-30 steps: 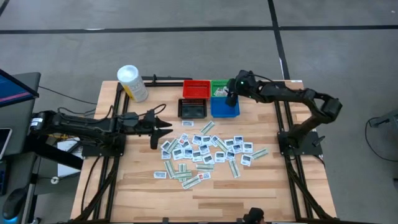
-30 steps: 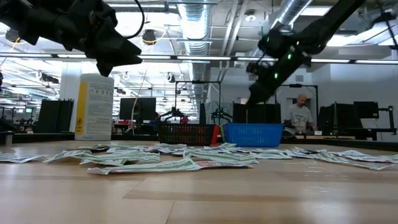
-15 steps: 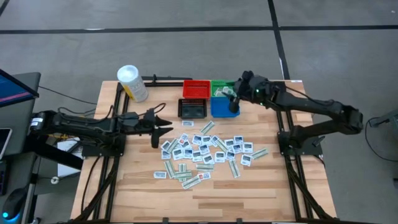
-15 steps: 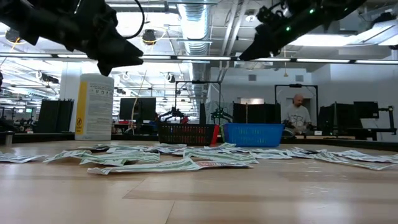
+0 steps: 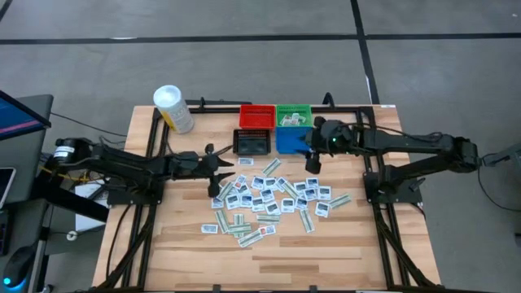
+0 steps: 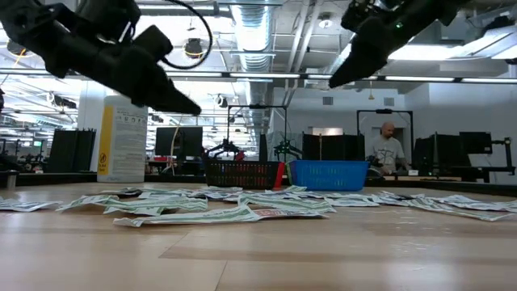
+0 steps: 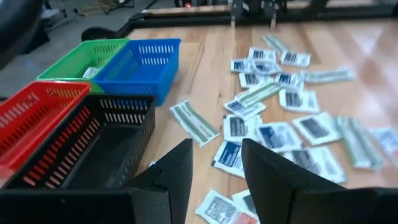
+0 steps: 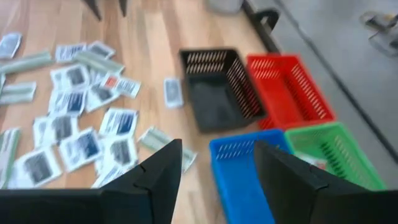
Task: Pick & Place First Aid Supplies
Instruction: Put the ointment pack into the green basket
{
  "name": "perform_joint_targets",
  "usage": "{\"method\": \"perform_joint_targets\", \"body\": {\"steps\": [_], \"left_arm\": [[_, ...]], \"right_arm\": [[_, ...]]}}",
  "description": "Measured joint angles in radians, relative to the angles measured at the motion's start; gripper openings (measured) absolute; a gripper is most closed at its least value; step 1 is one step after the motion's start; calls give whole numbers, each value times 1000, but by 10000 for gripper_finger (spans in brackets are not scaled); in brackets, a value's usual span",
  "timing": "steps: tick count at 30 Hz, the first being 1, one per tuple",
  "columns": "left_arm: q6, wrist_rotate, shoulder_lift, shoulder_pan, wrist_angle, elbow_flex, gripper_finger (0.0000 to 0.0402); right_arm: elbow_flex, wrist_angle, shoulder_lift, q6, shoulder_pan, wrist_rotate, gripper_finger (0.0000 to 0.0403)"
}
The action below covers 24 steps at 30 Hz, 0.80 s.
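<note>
The first aid supplies [image 5: 269, 199] lie as a loose spread of small white square packets and pale green strips flat on the middle of the wooden table, also seen in the low view [image 6: 218, 212]. My left gripper [image 5: 224, 171] hovers open just left of the spread, above the table [image 7: 216, 168]. My right gripper [image 5: 312, 163] hangs open and high, between the blue bin [image 5: 291, 140] and the spread's far right part [image 8: 214, 180]. Neither has anything between its fingers.
Four small bins stand at the table's far side: red [image 5: 256, 116], green [image 5: 295, 112] with a white packet in it, black [image 5: 251, 142] and the blue one. A white tub [image 5: 172, 107] stands at the far left. A person [image 6: 392, 149] sits in the room behind.
My right gripper has risen from over the green bin and gone toward the table's near edge, stopping high by the blue bin. My left gripper has sunk and gone a little toward the spread, rolling about its own axis. The packets have not moved.
</note>
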Motion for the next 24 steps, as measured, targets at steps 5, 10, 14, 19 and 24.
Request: {"method": "perform_joint_targets", "body": {"steps": [5,10,14,19,24], "left_arm": [[26,24,104,0,23,0,140],[29,45,173,-9,60,0,140],[29,45,221,-9,92,0,140],[26,52,308,-9,105,0,140],[26,65,383,-9,140,25,140]], "right_arm": [[0,-81,0,29,29,0,187],[0,-118,0,29,47,1,180],[0,-124,0,29,55,1,175],[0,-124,0,29,54,2,170],[0,-124,1,29,54,2,168]]}}
